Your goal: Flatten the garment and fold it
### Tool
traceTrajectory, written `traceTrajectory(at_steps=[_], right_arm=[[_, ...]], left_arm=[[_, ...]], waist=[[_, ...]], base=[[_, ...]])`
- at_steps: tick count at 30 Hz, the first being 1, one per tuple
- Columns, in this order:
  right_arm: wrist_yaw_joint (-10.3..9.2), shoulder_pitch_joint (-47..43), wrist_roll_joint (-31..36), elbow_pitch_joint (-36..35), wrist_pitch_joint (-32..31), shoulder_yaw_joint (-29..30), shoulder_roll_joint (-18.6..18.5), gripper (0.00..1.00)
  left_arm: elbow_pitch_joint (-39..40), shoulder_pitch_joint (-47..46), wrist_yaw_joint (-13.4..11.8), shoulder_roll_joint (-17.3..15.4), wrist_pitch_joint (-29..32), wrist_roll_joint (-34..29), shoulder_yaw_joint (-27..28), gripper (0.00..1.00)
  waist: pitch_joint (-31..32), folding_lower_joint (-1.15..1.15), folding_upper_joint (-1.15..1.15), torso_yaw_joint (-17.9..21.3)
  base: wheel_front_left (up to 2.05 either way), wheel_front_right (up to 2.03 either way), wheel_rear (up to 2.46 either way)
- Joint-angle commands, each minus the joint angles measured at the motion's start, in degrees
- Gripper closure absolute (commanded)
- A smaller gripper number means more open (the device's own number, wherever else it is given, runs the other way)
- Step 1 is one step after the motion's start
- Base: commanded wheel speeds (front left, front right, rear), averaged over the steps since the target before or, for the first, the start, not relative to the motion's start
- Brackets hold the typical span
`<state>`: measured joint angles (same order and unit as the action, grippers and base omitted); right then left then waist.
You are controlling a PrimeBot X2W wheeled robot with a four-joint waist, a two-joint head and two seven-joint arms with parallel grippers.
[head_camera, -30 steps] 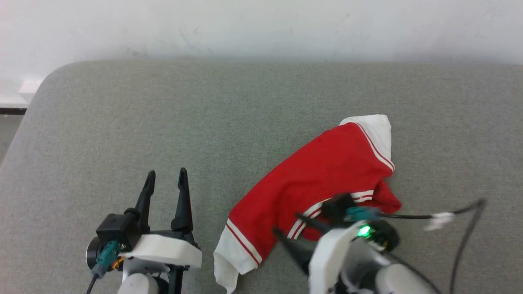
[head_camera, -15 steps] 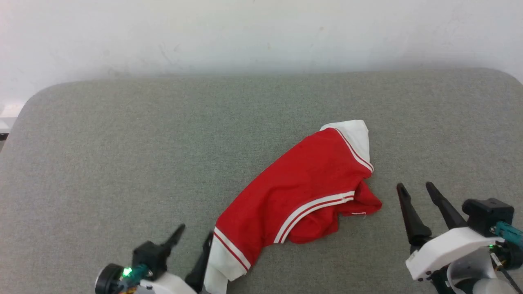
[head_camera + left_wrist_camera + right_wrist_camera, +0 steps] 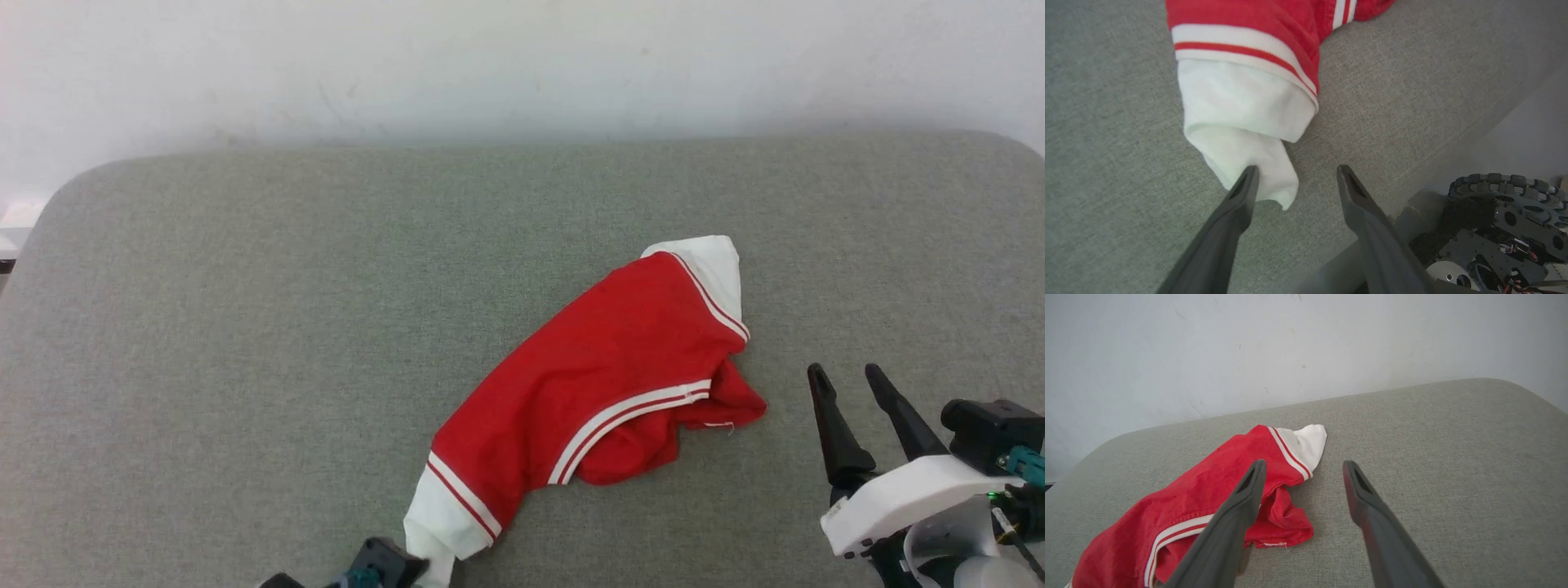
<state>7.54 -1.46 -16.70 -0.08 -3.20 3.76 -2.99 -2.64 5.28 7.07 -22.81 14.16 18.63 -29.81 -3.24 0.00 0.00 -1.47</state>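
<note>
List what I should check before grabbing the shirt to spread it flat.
1. Left gripper open: ok.
2. Right gripper open: ok.
3. Shirt held by neither gripper: ok.
4. Shirt lying flat: not ok, it is bunched and its striped hem is folded over.
5. White sleeve end far enough between the left fingers to pinch: cannot tell.
6. Bare cushion around the shirt for spreading: ok.

Dark tapered fingers (image 3: 834, 441), white wrist shell (image 3: 898, 498), teal connector (image 3: 1027, 465)
</note>
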Motion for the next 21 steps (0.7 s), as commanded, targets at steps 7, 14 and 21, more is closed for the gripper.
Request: traceTrajectory(at_steps=[7, 14, 21], right_arm=[[-0.05, 1.22, -0.48, 0.42, 0.75, -0.9, 0.12, 0.0], [-0.05, 1.41, -0.61, 0.75, 0.79, -1.18, 0.12, 0.0], [-0.05, 1.6, -0.46, 1.13, 0.48, -0.13, 0.12, 0.0]], left_arm=[[-6.49, -4.22, -3.08, 2.0, 1.76, -1.58, 0.02, 0.0], [-10.91, -4.76, -6.93, 2.63, 6.71, -0.53, 1.62, 1.0], [-9.67, -3.92, -9.23, 1.57, 4.19, 0.55, 4.43, 1.0]], waist=[[-1.59, 0.0, 0.0, 1.6], [-2.37, 0.0, 0.0, 2.67], [-2.58, 0.0, 0.0, 1.9]], base=[[0.0, 0.0, 0.0], [0.0, 0.0, 0.0], [0.0, 0.0, 0.0]])
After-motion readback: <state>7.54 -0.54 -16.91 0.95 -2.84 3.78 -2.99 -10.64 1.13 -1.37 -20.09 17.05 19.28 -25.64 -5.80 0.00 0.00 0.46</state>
